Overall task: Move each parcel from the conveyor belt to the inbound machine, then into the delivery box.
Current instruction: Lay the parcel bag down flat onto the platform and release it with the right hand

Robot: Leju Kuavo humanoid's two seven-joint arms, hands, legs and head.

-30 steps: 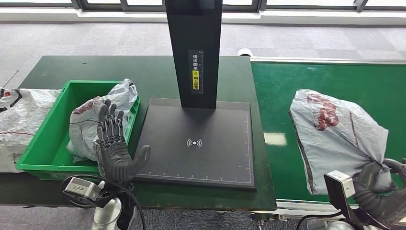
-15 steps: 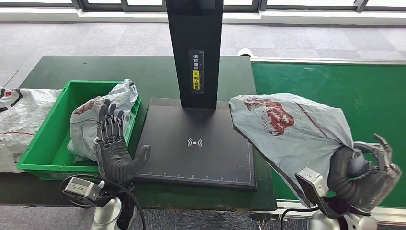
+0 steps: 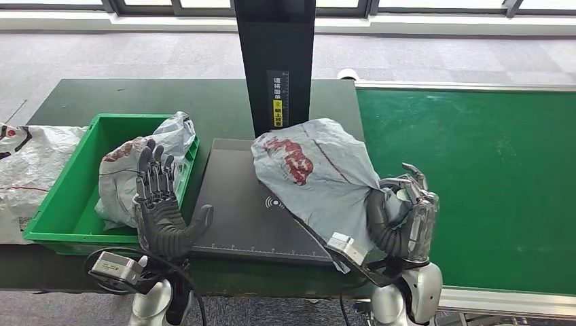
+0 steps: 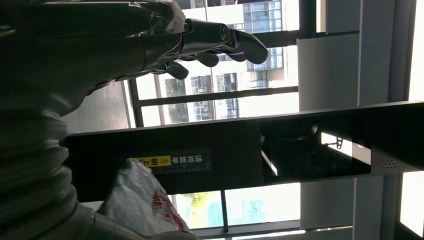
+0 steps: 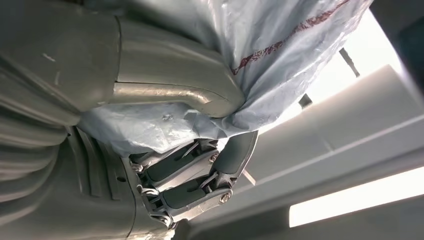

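Observation:
My right hand (image 3: pixel 401 214) grips a grey plastic parcel (image 3: pixel 316 173) with red print by its near right corner and holds it over the black platform of the inbound machine (image 3: pixel 238 210); the bag's lower edge is clear of the platform. In the right wrist view the thumb and fingers (image 5: pixel 200 170) pinch the grey parcel film (image 5: pixel 280 55). My left hand (image 3: pixel 161 204) stands upright and open at the near right corner of the green delivery box (image 3: pixel 64 204), holding nothing. A second grey parcel (image 3: pixel 132 166) lies in that box. The left wrist view shows my left hand's fingers (image 4: pixel 215 40) spread.
The machine's black post (image 3: pixel 275 68) rises behind the platform. The green conveyor belt (image 3: pixel 475 156) runs on the right, bare. A white sack (image 3: pixel 27 170) lies left of the box on the dark green table (image 3: pixel 75 102).
My right hand has lifted the parcel off the belt and carried it left, from the belt to above the machine's platform. The left hand has stayed put.

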